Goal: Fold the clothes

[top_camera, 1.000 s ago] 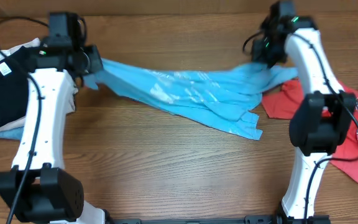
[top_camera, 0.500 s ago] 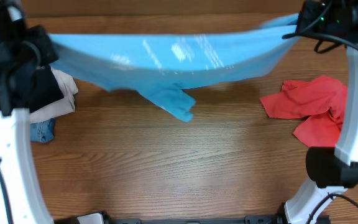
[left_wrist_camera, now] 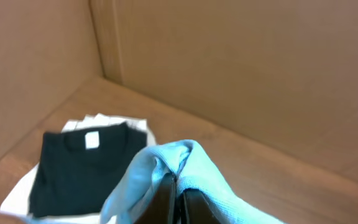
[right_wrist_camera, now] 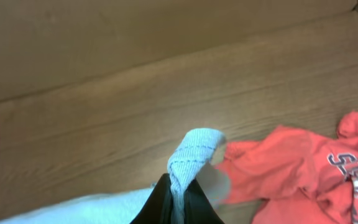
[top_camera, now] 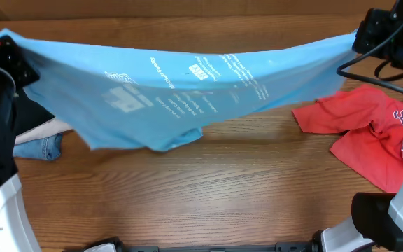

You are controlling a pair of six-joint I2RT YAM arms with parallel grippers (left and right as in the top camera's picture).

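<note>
The large light blue short-sleeved T-shirt with small white print (top_camera: pixel 180 91) hangs stretched in the air above the back of the brown wooden desk (top_camera: pixel 222 196). The left end effector (left_wrist_camera: pixel 177 196) and the right end effector (right_wrist_camera: pixel 178 196) are each clamped tight on only a small bunch of its cloth. Such a thin hold could slip under the tension and drop one side, and the sagging, doubled-under lower edge could land creased, or drape onto the crumpled red graphic T-shirt (top_camera: pixel 369 133) or the folded black garment (left_wrist_camera: pixel 79 168).
</note>
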